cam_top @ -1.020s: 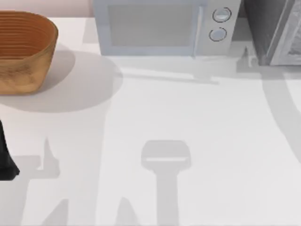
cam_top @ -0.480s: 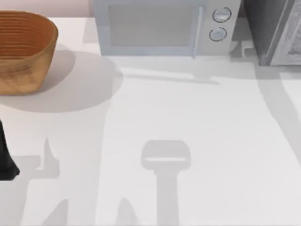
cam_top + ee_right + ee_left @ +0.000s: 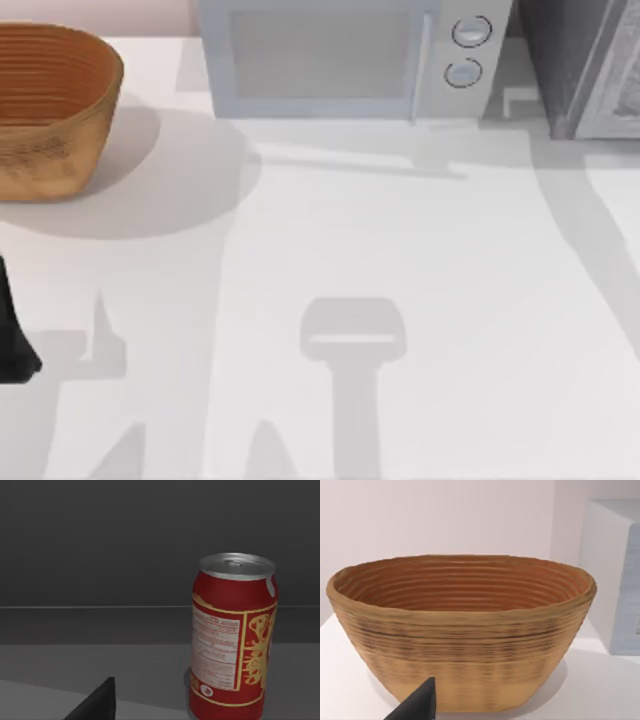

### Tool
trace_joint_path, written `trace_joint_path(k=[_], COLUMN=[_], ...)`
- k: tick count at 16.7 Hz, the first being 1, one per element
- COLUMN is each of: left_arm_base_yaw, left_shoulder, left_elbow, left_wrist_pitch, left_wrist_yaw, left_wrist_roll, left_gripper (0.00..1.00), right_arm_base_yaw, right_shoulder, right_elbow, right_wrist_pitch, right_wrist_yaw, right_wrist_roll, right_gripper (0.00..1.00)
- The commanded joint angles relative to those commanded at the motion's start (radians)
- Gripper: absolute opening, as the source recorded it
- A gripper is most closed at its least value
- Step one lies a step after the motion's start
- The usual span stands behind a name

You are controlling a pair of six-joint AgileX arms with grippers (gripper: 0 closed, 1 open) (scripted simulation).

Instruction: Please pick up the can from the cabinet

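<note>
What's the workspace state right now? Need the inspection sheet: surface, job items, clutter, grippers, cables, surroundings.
Surface: white table, shadows of the arms across it.
Job's things: red can upright on a dark grey shelf inside the cabinet, at the table's far right; not grasped.
Clutter: woven basket at far left, nothing visible in it; microwave at far centre, door closed.
Grippers: left gripper low at the table's left edge, facing the basket, parked. Right gripper inside the cabinet, facing the can, apart from it. Jaws' opening not visible for either.
Cables: nothing seen.
Surroundings: plain pale wall behind the basket.
</note>
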Motion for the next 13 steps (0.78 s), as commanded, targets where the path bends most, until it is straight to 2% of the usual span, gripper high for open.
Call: trace_joint_path(k=[6,13], left_arm_base_yaw=[0.0,0.0], left_shoulder=[0.0,0.0], left_elbow=[0.0,0.0], left_wrist_pitch=[0.0,0.0], left_wrist_yaw=[0.0,0.0], left_wrist_roll=[0.0,0.0], left_gripper=[1.0,1.0], right_arm_base_yaw=[0.002,-0.036], right_shoulder=[0.001,0.178], right_elbow=[-0.011,0.138], right_wrist_pitch=[0.015,0.042], right_wrist_yaw=[0.005,-0.032], right_wrist_roll=[-0.002,-0.002], right_gripper=[1.0,1.0])
